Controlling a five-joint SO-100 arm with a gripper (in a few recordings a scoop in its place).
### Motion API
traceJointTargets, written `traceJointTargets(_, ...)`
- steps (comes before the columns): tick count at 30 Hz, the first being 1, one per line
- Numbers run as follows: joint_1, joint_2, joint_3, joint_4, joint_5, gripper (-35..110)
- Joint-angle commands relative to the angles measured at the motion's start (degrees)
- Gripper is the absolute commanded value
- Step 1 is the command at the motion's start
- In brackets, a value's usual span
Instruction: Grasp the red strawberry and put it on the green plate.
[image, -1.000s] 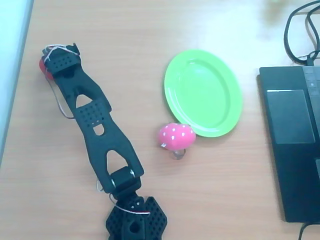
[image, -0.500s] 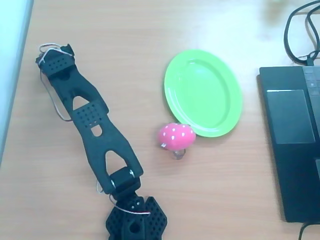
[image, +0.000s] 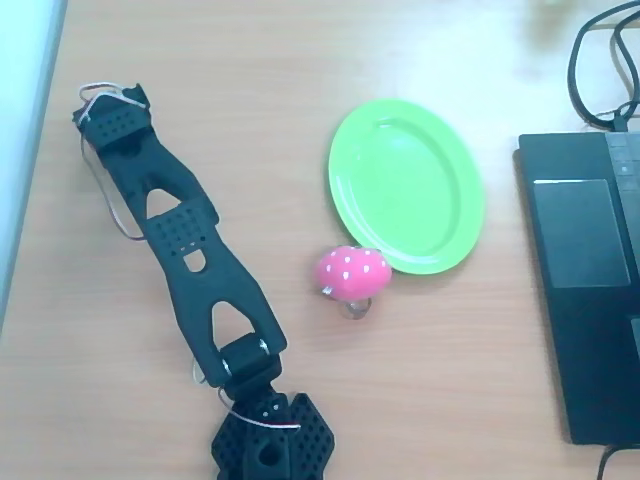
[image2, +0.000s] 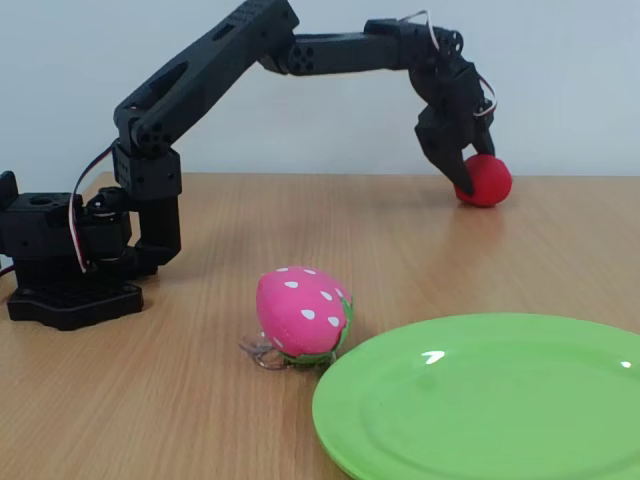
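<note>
Far out toward the worktop's (image: 300, 60) left edge in the overhead view, the black arm reaches to the claw (image2: 462, 180), which sits down at the red strawberry (image2: 487, 180) in the fixed view; its fingers touch the strawberry's side, though whether they are clamped I cannot tell. Near the middle stands a pink white-dotted toy (image: 352, 272), just beside the green plate (image: 406, 186). A black laptop (image: 585, 270) lies along the right edge.

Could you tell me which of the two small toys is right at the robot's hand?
The plain red strawberry, at the hand on the far side of the table. The pink white-dotted toy sits beside the green plate.
</note>
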Motion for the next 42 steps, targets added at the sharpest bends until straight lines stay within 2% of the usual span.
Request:
traceJointTargets(1, 2.11, 17.14, 6.77, 0.53, -0.09, 9)
traceJointTargets(4, 6.06, 30.32, 14.06, 1.05, 1.49, 12)
traceJointTargets(10, 19.42, 52.65, 28.56, 2.72, 5.1, 8)
traceJointTargets(17, 41.57, 62.84, 40.52, 9.93, 11.43, 6)
traceJointTargets(23, 53.96, 54.32, 48.52, 10.55, 16.44, 15)
traceJointTargets(26, 56.87, 46.93, 47.29, 6.94, 19.34, 13)
traceJointTargets(30, 58.01, 38.06, 43.15, 2.55, 21.01, 15)
traceJointTargets(36, 57.57, 27.42, 32.17, 1.93, 22.41, 17)
traceJointTargets(42, 57.13, 22.41, 29.36, 1.85, 21.27, 24)
